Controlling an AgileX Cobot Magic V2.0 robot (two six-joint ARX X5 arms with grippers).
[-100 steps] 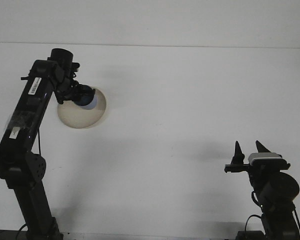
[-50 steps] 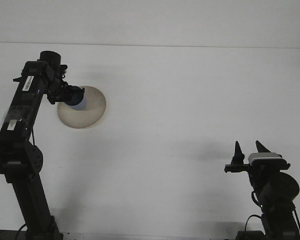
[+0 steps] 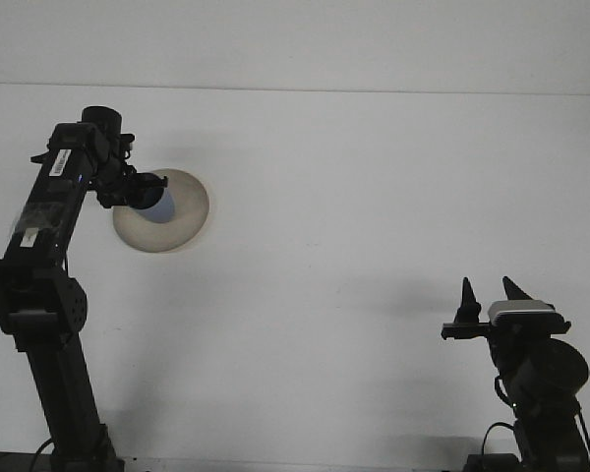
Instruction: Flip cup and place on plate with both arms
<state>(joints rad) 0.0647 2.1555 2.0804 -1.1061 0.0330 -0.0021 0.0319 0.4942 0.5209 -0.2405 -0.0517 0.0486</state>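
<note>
White matte worktop (image 3: 354,216) fills the view, and a round beige shallow plate (image 3: 182,221) lies flat on it toward the far left. A small blue cup (image 3: 160,205) sits over the plate's left half, right at the tips of the black left fingers (image 3: 149,187). Those fingers reach in from the plate's left rim and overlap the cup's upper edge, hiding part of it; whether they are apart or clamped on the cup cannot be told from this angle, nor can it be told which way up the cup is. The black left arm (image 3: 49,265) rises from the near-left corner and bends toward the plate. Well apart from all this, at the near right, the black right fingers (image 3: 490,295) point upward with a clear gap between the two pointed tips, holding nothing, above a silver-topped wrist block (image 3: 521,313).
</note>
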